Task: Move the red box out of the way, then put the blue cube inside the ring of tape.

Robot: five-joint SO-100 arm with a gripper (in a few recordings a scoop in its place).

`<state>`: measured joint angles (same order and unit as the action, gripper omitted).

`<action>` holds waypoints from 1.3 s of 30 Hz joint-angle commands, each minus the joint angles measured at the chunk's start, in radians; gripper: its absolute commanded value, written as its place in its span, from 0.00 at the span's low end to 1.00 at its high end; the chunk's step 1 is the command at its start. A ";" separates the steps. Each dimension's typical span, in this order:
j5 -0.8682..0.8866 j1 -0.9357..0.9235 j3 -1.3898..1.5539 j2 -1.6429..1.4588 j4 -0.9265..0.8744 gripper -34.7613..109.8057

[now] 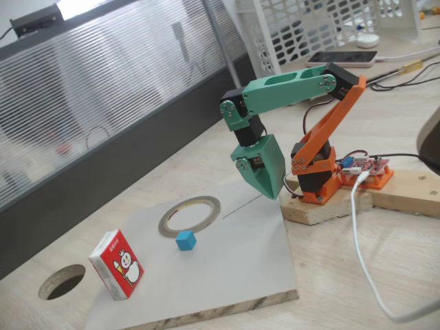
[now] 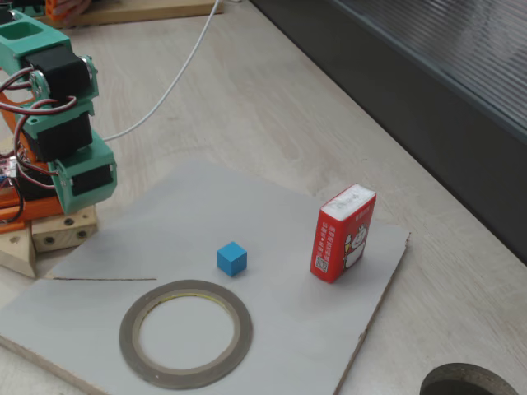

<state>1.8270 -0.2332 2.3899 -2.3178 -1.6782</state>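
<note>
The red box (image 1: 117, 265) (image 2: 343, 234) stands upright at one end of the grey board, its snowman print facing the camera in a fixed view. The blue cube (image 1: 185, 240) (image 2: 231, 258) lies on the board just outside the ring of tape (image 1: 190, 216) (image 2: 186, 333), which lies flat with an empty centre. My green gripper (image 1: 267, 191) hangs pointing down above the board's far corner, well away from the cube, jaws together and holding nothing. The green wrist (image 2: 78, 169) shows at the left edge of a fixed view.
The grey board (image 1: 227, 275) rests on a wooden tabletop. A round dark hole (image 1: 62, 282) (image 2: 469, 383) is cut in the table near the red box. The arm's orange base sits on a wooden block (image 1: 323, 206), and a white cable (image 1: 361, 254) trails beside it.
</note>
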 commanded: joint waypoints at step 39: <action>0.009 0.028 -0.152 -0.008 0.232 0.24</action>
<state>1.8270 -0.2224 2.2672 -2.3209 -1.4450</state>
